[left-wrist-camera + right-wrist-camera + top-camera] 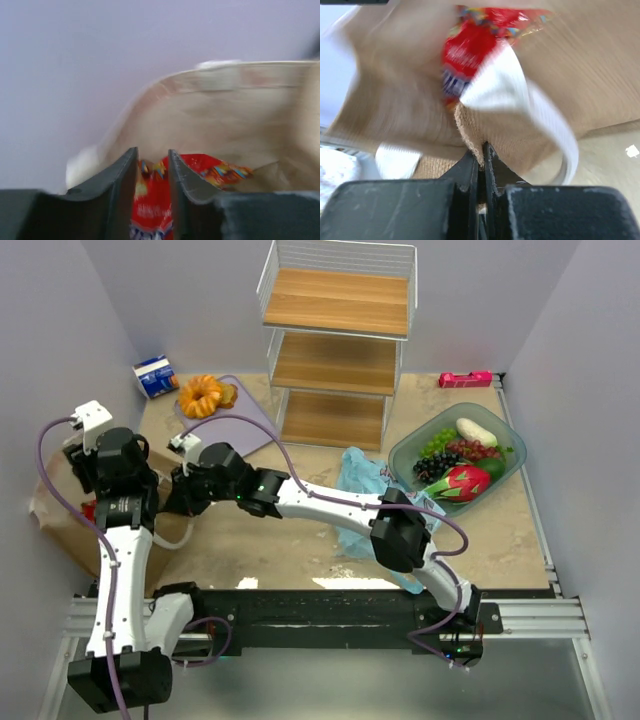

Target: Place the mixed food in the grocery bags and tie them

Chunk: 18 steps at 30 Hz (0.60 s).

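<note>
The brown paper bag [58, 512] lies at the table's left edge with its mouth held up. My right gripper [482, 147] is shut on the bag's rim [470, 125], just beside a white loop handle [507, 90]. My left gripper [152, 152] hangs over the bag's mouth with its jaws apart. The red crinkly snack packet [210, 167] lies inside the bag [225, 115] beyond those fingers. The packet [470, 50] also shows in the right wrist view. The light-blue plastic bag [362, 478] lies crumpled mid-table. Grapes [440, 455], a pink dragon fruit [462, 483] and a pale oblong fruit [476, 430] sit at the right.
The fruit rests in a green translucent bowl [400, 455]. A wire rack with wooden shelves [335, 340] stands at the back. An orange ring pastry [200, 395] and a small blue-white carton [156, 376] sit back left. A pink object [465, 379] lies back right.
</note>
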Motion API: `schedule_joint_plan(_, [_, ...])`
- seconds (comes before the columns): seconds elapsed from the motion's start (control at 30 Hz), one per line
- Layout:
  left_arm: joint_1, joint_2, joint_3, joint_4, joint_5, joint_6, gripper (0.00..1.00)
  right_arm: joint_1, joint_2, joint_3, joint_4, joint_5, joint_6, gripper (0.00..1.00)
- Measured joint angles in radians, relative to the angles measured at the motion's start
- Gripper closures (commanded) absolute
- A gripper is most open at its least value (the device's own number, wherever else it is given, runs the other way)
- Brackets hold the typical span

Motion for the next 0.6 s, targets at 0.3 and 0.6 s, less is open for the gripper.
schedule_joint_plan(0.3, [-0.012,-0.069,0.092,0.022,0.129,-0.048,0.05,0.001,-0.113,-0.083,0.036,-0.025,-0.019,0.14])
schedule_joint_plan(0.6, [-0.258,-0.076,0.223,0.04,0.204,-0.048,0.05,-0.132,-0.608,-0.564,0.059,0.042,-0.049,0.04])
